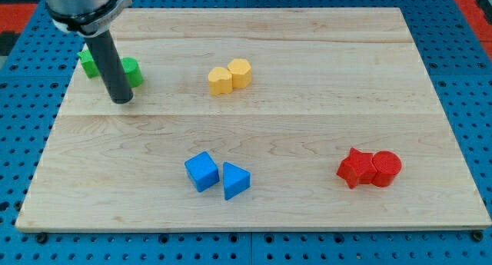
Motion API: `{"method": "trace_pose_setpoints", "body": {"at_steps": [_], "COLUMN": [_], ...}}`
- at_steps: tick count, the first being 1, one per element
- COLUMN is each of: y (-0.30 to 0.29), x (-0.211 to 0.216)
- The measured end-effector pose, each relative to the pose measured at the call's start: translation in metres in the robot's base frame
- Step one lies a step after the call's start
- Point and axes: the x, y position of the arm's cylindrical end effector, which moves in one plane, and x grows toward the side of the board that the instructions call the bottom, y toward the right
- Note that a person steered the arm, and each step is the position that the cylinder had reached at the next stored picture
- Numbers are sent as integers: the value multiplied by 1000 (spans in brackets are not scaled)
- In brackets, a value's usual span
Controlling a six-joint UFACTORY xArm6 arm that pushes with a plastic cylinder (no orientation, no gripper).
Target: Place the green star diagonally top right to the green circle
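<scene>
My tip (122, 100) rests on the wooden board (307, 111) at the upper left. Two green blocks sit just behind the rod. One green block (88, 61) shows to the rod's left; its jagged edge suggests the star. The other green block (131, 71), rounded like the circle, shows to the rod's right, just above and right of my tip. The rod hides the middle of both, so I cannot tell whether they touch each other.
A yellow heart (220, 81) and a yellow hexagon (240, 72) touch at top centre. A blue cube (201, 171) and a blue triangle (235, 180) sit at bottom centre. A red star (354, 167) and a red cylinder (386, 169) touch at lower right.
</scene>
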Motion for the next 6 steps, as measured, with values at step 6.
{"method": "trace_pose_setpoints", "body": {"at_steps": [6], "y": [-82], "x": [-65]}}
